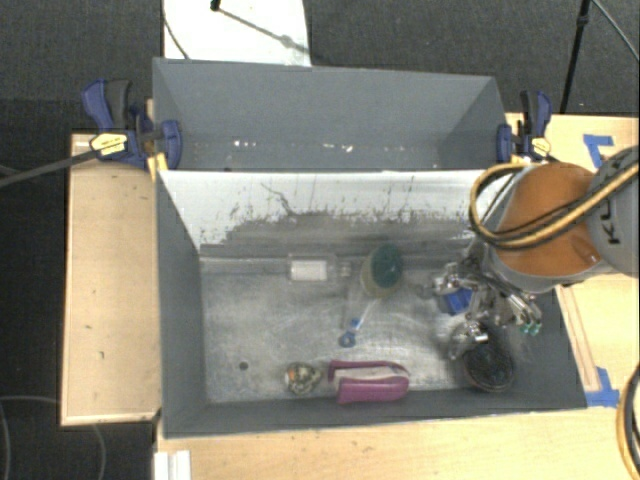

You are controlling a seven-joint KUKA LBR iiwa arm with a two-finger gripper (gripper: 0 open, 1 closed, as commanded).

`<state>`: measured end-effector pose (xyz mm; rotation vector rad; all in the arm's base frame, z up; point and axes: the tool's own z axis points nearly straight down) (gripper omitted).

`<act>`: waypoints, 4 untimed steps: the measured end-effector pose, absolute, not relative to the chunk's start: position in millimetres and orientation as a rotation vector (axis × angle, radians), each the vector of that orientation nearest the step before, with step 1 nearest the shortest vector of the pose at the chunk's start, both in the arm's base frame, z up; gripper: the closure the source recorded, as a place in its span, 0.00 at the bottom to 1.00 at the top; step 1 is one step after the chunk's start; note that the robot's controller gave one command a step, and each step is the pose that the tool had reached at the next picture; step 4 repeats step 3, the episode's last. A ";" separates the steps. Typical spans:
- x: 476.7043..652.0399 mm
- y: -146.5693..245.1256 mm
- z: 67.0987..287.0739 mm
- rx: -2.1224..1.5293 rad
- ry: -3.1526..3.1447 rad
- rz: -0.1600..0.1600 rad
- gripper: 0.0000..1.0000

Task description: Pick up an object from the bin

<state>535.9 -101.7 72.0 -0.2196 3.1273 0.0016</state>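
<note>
Gripper hangs low at the right end of the bin, under the arm's orange cover. Whether it is open or closed cannot be told from this angle. The likeliest pick is the dark round thing on the bin floor just beside the gripper, on its near-wall side and close to the near right corner. It looks like a flat, blackish disc or lid, round enough to have no long axis to line up with. The coming move therefore turns, in my judgement, on a short shift toward the near wall and then a descent, with the corner walls leaving little room. Against the gripper's left side is a small blue bit; I cannot tell if it is a loose thing or part of the tool. Farther left, toward the back wall, sits a green round thing, with a thin pale-blue stick nearer the front. Well to the left along the near wall lie a purple thing, its long axis along that wall, and a small mottled ball just beside its far end. A white block lies farthest off, by the back wall.
</note>
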 end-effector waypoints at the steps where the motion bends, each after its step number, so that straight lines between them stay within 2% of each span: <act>1: 592.0 -145.4 76.1 -0.138 3.129 -0.004 0.00; 2: 590.8 -144.2 76.6 -0.139 3.133 -0.001 1.00; 3: 581.4 -133.3 257.8 -0.561 3.080 -0.006 1.00; 4: 581.4 -133.3 257.8 -0.561 3.080 -0.006 1.00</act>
